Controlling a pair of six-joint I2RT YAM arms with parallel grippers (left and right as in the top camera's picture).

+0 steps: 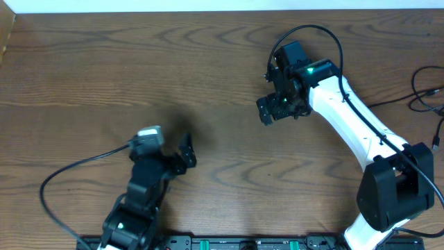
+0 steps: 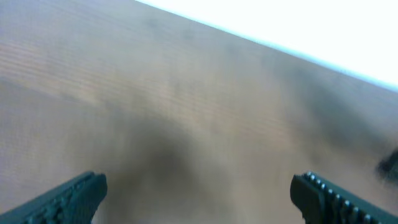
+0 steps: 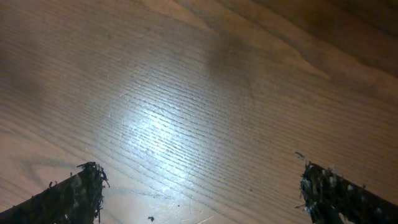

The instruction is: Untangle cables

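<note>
Thin black cables (image 1: 424, 92) loop at the far right edge of the table in the overhead view and run partly out of the frame. No white cable shows. My left gripper (image 1: 186, 155) is open and empty over bare wood at the front left. In the left wrist view it (image 2: 199, 186) has only blurred table between its fingers. My right gripper (image 1: 270, 105) is open and empty over the middle back of the table, well left of the cables. In the right wrist view it (image 3: 199, 180) has only wood grain between its fingers.
The wooden table (image 1: 139, 69) fills the view. A thick black arm wire (image 1: 46, 182) loops at the front left, and another (image 1: 316, 29) arcs over the right wrist. The right arm's base (image 1: 397, 187) stands at the front right.
</note>
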